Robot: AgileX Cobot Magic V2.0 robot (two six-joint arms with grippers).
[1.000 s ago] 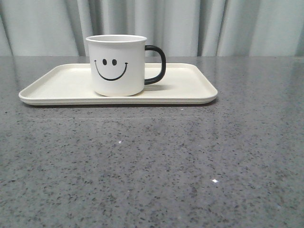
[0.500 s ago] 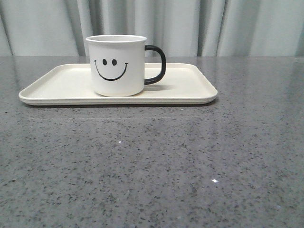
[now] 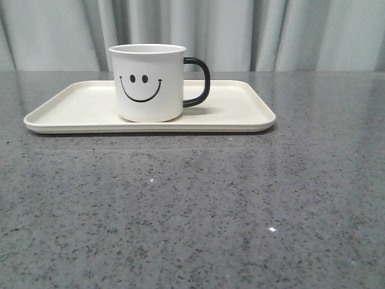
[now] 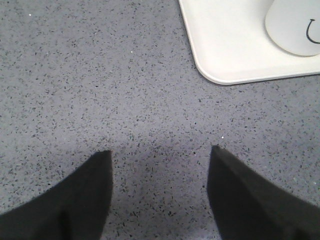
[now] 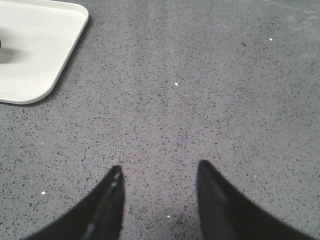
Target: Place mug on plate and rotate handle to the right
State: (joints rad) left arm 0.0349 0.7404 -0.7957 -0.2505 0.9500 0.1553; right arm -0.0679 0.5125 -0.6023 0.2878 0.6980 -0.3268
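Front view: mug (image 3: 147,82) on plate (image 3: 72,105); both fingers (image 4: 161,160) (image 5: 159,172) spread, empty, well apart.

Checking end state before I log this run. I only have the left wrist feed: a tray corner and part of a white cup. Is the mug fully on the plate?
Observer: Yes. In the front view the mug stands upright on the plate, roughly mid-tray.
Operator: Handle direction?
Observer: The handle points to the right.
Operator: Right gripper holding anything?
Observer: No. The right gripper is open over bare table, apart from the plate's corner.
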